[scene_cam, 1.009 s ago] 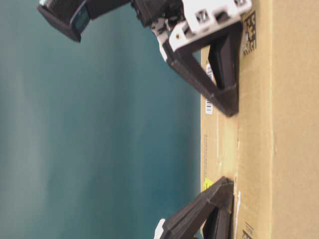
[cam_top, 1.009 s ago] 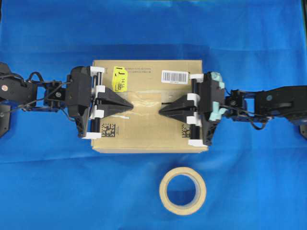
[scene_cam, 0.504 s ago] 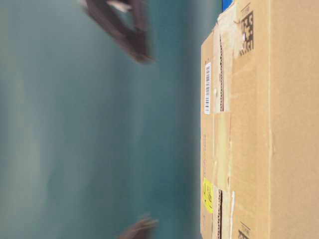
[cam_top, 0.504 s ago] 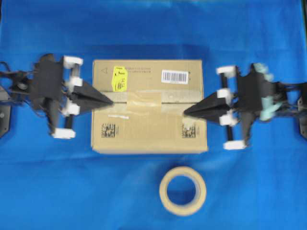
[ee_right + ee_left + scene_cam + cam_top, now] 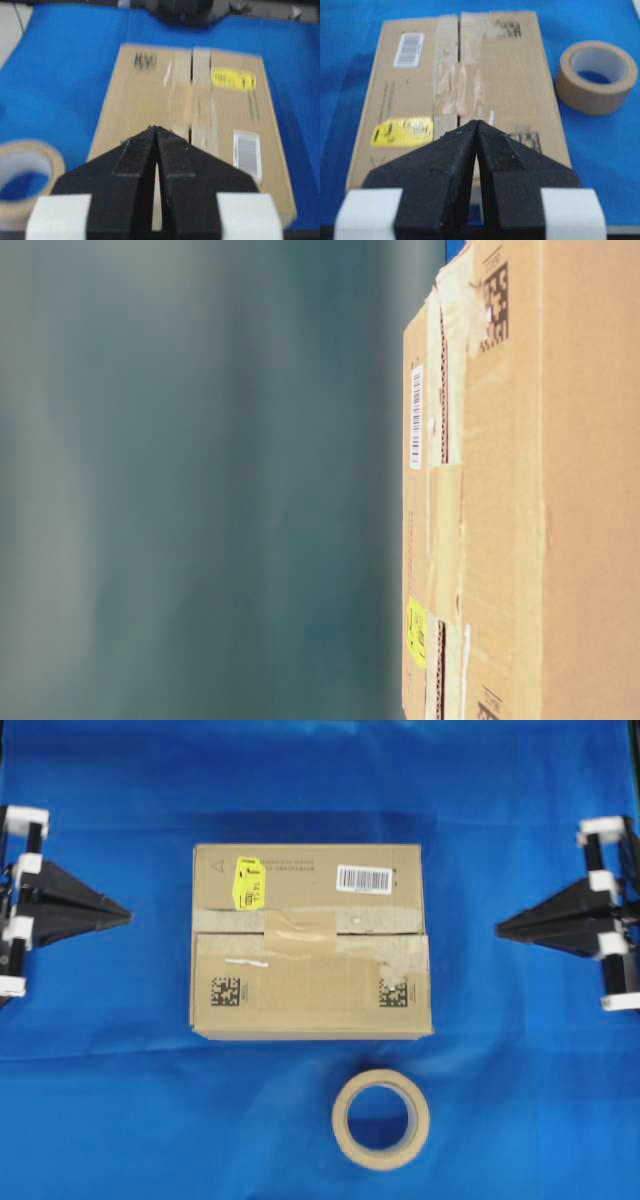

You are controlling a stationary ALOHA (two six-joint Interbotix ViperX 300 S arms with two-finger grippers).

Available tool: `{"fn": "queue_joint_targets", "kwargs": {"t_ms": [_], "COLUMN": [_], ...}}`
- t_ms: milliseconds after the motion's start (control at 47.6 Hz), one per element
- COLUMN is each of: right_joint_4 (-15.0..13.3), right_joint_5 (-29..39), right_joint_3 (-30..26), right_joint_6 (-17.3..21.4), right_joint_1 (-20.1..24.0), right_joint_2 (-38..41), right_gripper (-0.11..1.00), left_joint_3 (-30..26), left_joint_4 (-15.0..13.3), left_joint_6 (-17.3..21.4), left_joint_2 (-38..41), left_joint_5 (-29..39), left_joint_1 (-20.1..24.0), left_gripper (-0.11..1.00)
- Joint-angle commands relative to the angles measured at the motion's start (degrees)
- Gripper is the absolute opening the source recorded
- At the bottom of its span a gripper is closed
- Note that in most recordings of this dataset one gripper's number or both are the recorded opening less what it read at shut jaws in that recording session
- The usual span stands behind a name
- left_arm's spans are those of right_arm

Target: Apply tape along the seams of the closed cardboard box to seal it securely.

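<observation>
Lying lengthwise, the tape (image 5: 299,927) covers only the middle of the seam.

The left gripper (image 5: 128,916) and right gripper (image 5: 500,929) look alike: two matte black, wedge-shaped fingers (image 5: 452,165) with a grainy foam-like surface, tapering to a point. Behind the fingers sit white plastic blocks (image 5: 603,880) on black rails.

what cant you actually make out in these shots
- Overhead: brown cardboard box label print, too small to read.
- Table-level: rotated, the box cut by the frame edges; round beige tape roll out of frame.
- Right wrist: blurred, black right gripper hides the near seam end.
</observation>
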Motion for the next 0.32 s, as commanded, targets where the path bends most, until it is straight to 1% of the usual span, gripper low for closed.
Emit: {"fn": "queue_joint_targets", "kwargs": {"t_ms": [0,294], "right_joint_4": [-0.35,-0.26], "right_joint_5": [1.58,1.58], "right_joint_3": [1.05,9.84], "right_joint_6": [-0.09,0.35], "right_joint_1": [-0.7,-3.6], "right_joint_2": [-2.37,-7.38], "right_gripper": [0.0,0.0], "left_joint_3": [1.32,8.79], "left_joint_4": [0.26,0.18], "left_joint_6": [0.0,-0.26], "left_joint_2": [-2.02,-8.09], "left_joint_5": [0.18,0.26], "left_joint_1": [0.18,0.09], "left_gripper": [0.01,0.01]}}
